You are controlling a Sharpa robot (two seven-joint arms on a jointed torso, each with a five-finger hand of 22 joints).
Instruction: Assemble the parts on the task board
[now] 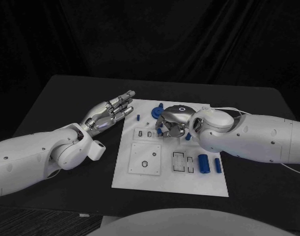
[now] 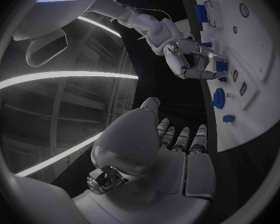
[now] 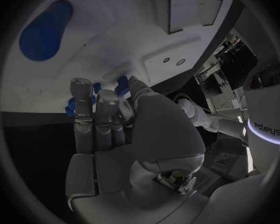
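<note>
Right hand (image 1: 172, 123) down on flat white board (image 1: 157, 179), left hand (image 1: 109, 114) held flat beside it
Right fingers curled over small blue part (image 3: 122, 84) at board's far middle, contact likely but grip unclear; left fingers straight, apart, nothing held, just off board's far-left corner. Glossy blue cylinders (image 1: 204, 163) lying near right edge; blue round knob (image 2: 218, 98) on far end. Matte black table (image 1: 58, 93)

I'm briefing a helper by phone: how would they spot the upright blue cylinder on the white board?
Find the white board in the middle of the black table. Go to its right edge near the robot, just below the right arm. The blue cylinder lies there beside two empty rectangular slots; it is thicker than the slim blue bar to its right.
</note>
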